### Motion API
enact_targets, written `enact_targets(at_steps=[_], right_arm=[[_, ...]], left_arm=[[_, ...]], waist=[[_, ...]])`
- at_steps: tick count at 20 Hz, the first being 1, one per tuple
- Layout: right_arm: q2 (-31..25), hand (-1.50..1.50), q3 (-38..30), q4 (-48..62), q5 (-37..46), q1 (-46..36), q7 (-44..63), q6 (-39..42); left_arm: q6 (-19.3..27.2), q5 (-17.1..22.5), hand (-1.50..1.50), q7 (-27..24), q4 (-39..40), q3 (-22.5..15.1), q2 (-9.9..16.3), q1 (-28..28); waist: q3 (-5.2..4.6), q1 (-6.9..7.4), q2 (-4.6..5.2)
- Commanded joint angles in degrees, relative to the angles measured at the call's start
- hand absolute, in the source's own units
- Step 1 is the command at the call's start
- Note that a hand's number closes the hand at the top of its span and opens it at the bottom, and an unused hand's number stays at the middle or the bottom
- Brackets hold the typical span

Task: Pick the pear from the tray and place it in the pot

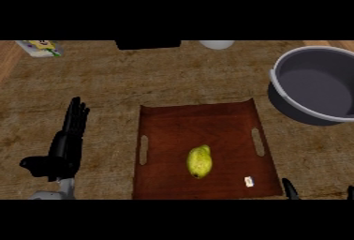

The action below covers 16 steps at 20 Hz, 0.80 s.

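No legible text, brand, number or sign appears in the head view. Two items carry possible markings, neither readable:

1. A small white tag [249, 181] lies on the tray [166, 122] near its lower right corner (dark specks on its face are too small to resolve into characters).
2. A package [40, 47] at the desk's upper left edge shows yellow, green and white patches that suggest printing; no letters can be made out.

The pear [199, 161], the pot [311, 89] and the tray's wooden surface bear no visible labels or markings.
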Motion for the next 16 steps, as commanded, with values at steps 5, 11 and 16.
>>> enact_targets(at_steps=[5, 11, 16], right_arm=[[-2.9, -1.50, 26.4, 0.3, 11.9, 16.4, 3.5, -6.5], [-5.6, -1.50, 37.0, 0.5, 23.8, 13.5, 21.2, -15.1], [-5.0, -1.50, 34.8, 2.6, 32.9, 1.2, 40.0, -14.3]], left_arm=[[-1.3, -0.8, 0.00, -0.6, -2.1, -2.1, -0.8, -0.7], [-1.0, -1.7, 0.00, -0.3, -1.7, -3.2, -2.3, -1.2], [1.3, -4.0, 0.00, 5.9, -4.6, -3.6, -2.4, -3.9]], waist=[[-0.34, 4.57, 1.79], [-0.34, 5.77, 2.16], [-0.21, 5.45, 1.88]])
